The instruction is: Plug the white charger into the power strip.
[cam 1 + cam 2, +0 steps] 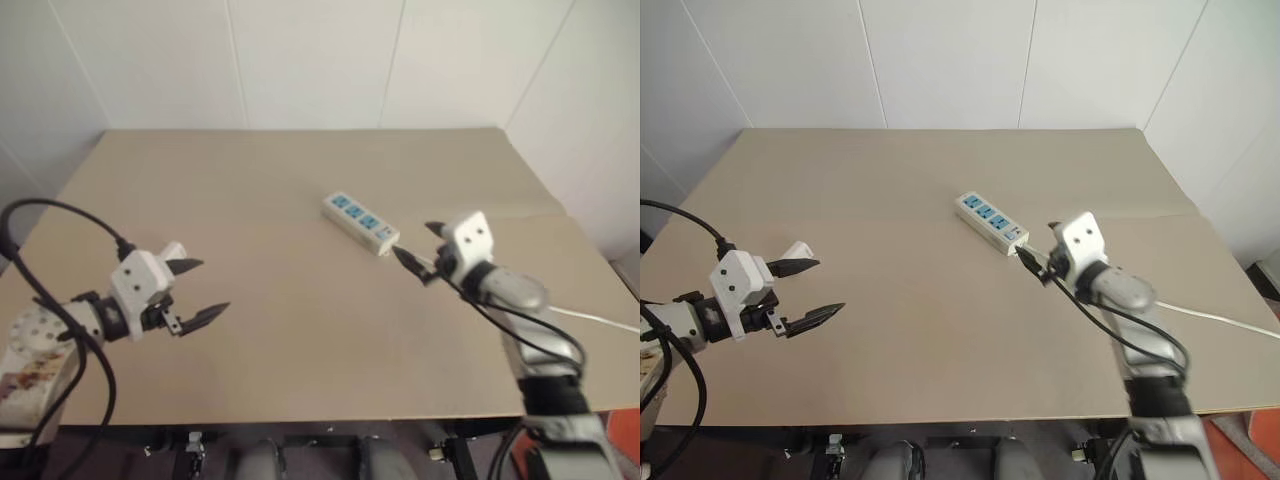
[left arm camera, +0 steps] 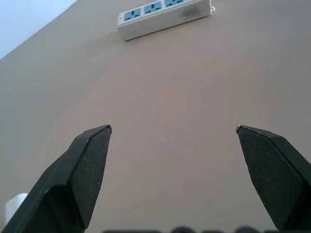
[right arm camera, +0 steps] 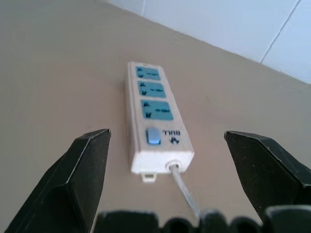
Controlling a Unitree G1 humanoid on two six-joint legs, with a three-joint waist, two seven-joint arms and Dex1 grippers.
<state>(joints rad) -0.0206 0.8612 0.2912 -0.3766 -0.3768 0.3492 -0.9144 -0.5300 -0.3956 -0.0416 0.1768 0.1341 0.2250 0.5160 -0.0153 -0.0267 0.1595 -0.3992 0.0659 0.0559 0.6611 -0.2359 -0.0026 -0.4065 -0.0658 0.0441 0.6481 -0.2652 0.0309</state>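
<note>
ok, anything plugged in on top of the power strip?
No. The power strip has all three blue sockets bare, with only its blue switch on top. It lies flat on the table, so its underside cannot be seen.

both arms forward, left gripper (image 1: pixel 200 290) and right gripper (image 1: pixel 417 252) with jaws wide apart, empty

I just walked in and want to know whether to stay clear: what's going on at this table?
A two-armed robot is working over a tan table with a white power strip lying on it. All three blue sockets are free, with nothing plugged in. The right gripper is open, aimed at the strip's switch end where the cord leaves. The left gripper hovers open and holds nothing, off to the left. Neither gripper holds anything, so the plugging-in hasn't happened.
</note>
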